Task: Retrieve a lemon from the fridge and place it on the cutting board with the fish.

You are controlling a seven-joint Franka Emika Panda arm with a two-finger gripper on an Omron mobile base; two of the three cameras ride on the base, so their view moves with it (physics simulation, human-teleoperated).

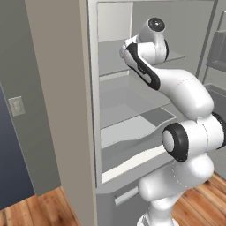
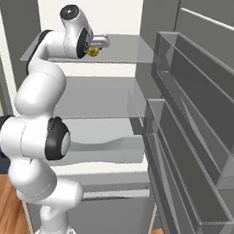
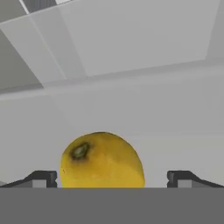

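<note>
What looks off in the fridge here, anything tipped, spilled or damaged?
Nothing stands out. The fridge is open, its shelves level and bare apart from the lemon, which sits whole on the upper shelf. The hand is open, fingertips either side of the lemon, not yet closed on it.

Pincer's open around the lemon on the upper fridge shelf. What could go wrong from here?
1. The lemon sits between the open pincer fingertips, nearer the left one as the hand view shows it. That finger may touch first and roll the round fruit away.
2. A shallow close could pinch the curved front and squirt it deeper along the shelf.
3. The arm reaches inside the fridge; pulling out carelessly may clip the shelf edge or door bins.
</note>
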